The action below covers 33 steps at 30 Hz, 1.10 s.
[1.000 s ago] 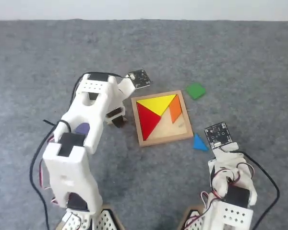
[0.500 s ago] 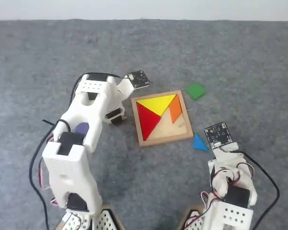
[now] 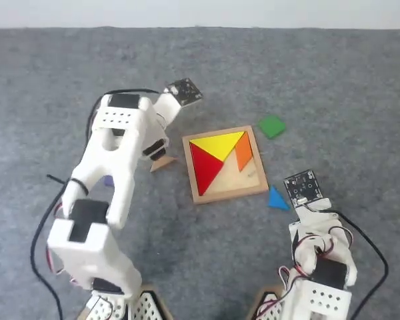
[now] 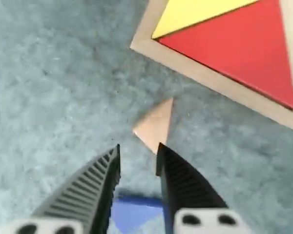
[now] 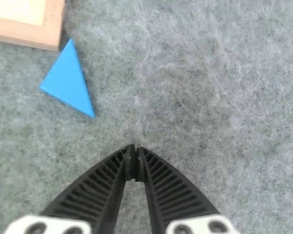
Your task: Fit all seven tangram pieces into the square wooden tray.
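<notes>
The square wooden tray [image 3: 260, 181] holds a yellow triangle [image 3: 217, 145], a red triangle [image 3: 205, 169] and an orange piece [image 3: 244, 154]. A pale tan triangle [image 3: 163, 162] lies flat on the grey mat just left of the tray. My left gripper [image 4: 136, 153] hovers over the near tip of that tan triangle [image 4: 155, 127], slightly open with nothing between its fingers. A bluish-purple piece [image 4: 133, 213] shows below the fingers. My right gripper [image 5: 133, 148] is shut and empty above bare mat, a short way from the blue triangle [image 5: 68, 84]. A green square [image 3: 272, 126] lies beyond the tray's far right corner.
The blue triangle [image 3: 277, 199] sits by the tray's near right corner. The purple piece [image 3: 108, 180] is mostly hidden under the left arm [image 3: 113, 167]. The grey mat stretches wide on all sides, ending at a pale wall along the far edge.
The left arm has risen a little, staying near the tray, uncovering the tan triangle on the mat. The right arm has not moved.
</notes>
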Motion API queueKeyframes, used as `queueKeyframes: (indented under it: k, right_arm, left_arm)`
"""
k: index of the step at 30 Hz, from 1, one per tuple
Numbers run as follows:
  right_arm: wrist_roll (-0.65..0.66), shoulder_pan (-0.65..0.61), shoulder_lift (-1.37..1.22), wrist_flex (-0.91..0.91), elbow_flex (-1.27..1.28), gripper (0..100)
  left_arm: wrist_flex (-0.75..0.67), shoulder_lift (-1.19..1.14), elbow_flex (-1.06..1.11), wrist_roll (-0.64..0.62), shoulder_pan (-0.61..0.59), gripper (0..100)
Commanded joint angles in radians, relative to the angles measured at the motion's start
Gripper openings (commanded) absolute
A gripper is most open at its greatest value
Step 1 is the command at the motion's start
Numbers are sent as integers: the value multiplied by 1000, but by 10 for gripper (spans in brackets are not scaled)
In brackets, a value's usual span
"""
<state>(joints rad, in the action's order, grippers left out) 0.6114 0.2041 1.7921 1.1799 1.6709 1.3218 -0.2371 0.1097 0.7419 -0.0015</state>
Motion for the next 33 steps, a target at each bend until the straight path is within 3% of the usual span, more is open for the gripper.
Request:
queueKeyframes:
  k: [1, 8, 15, 33]
  right_arm:
    - [12, -5, -2, 8, 14, 9]
    - [12, -5, -2, 8, 14, 9]
    - [12, -5, -2, 8, 14, 9]
    - [12, -5, -2, 8, 14, 9]
  left_arm:
    - [38, 103, -30, -34, 5, 119]
    - [-46, -74, -36, -25, 2, 204]
    - [-144, -161, -36, 9, 5, 202]
    - [-167, -169, 25, 9, 21, 156]
